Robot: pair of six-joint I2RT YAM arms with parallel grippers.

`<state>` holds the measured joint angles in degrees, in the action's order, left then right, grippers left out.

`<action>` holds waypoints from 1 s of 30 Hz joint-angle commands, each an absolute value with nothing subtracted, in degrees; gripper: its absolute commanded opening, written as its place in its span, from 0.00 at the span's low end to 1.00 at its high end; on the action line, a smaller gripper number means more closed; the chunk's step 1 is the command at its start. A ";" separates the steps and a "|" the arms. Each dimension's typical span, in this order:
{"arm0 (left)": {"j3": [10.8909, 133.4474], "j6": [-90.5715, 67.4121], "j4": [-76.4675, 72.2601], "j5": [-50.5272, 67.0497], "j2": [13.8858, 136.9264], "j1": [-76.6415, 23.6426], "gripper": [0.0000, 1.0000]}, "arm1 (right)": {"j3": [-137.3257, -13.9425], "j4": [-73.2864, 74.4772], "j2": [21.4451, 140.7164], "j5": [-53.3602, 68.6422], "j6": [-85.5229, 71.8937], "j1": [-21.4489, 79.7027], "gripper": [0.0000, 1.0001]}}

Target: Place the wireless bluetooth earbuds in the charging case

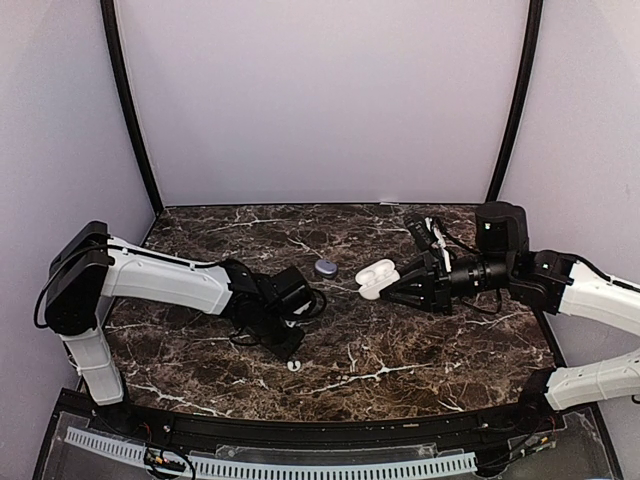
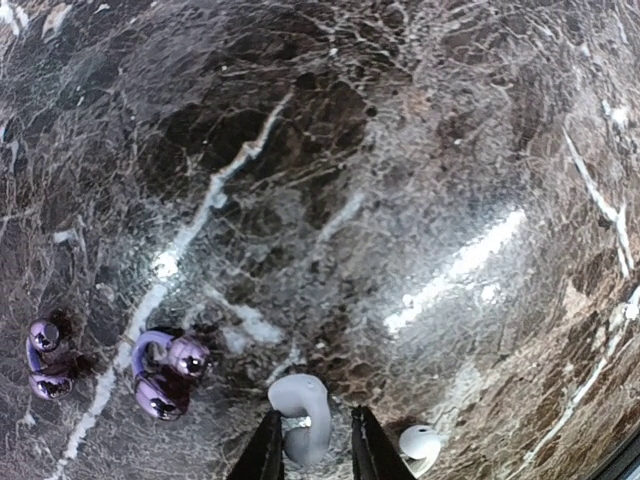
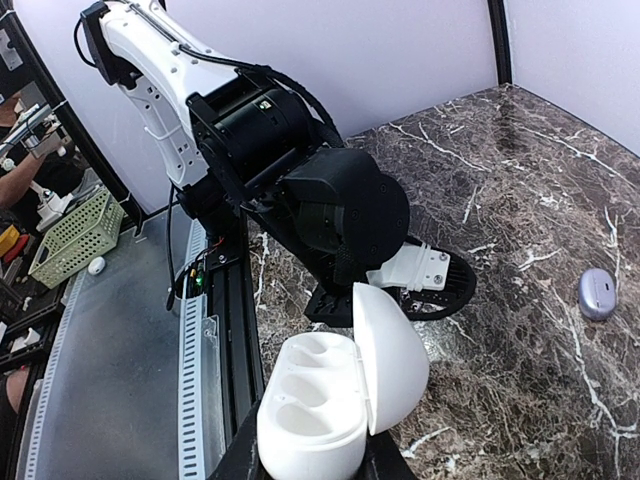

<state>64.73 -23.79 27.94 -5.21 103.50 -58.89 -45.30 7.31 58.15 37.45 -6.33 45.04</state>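
The right gripper (image 1: 392,285) was clamped on the base of the white charging case (image 3: 330,400), lid swung open, held off the marble table (image 1: 450,350). The left gripper (image 2: 314,428) stood narrowly parted astride one white earbud (image 2: 300,405) – a gap showed at one finger – and the second earbud (image 2: 420,445) lay just outside. Bare marble lay ahead; two purple earbuds (image 2: 165,370) (wrist view, lower left) and a closed lavender case (image 1: 325,268) sat apart.

the left arm (image 1: 165,280) and right arm (image 1: 600,295) have glossy white shells, rounded black joints and black cables looped just behind the left gripper (image 2: 315,455) and right gripper (image 1: 383,285).
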 commanded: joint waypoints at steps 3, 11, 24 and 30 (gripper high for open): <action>64.54 -23.67 30.02 -7.08 103.93 -57.86 0.20 | -44.74 6.37 57.14 37.26 -6.02 44.65 0.00; 64.42 -23.54 30.03 -6.90 102.84 -57.57 0.07 | -44.64 6.21 57.09 37.53 -5.98 44.68 0.00; 61.87 -20.07 25.94 -3.21 90.41 -56.68 0.00 | -43.10 2.16 55.41 41.74 -5.89 44.68 0.00; 53.42 -14.92 7.96 15.07 69.99 -53.74 0.00 | -44.21 1.89 54.95 44.78 -5.11 44.77 0.00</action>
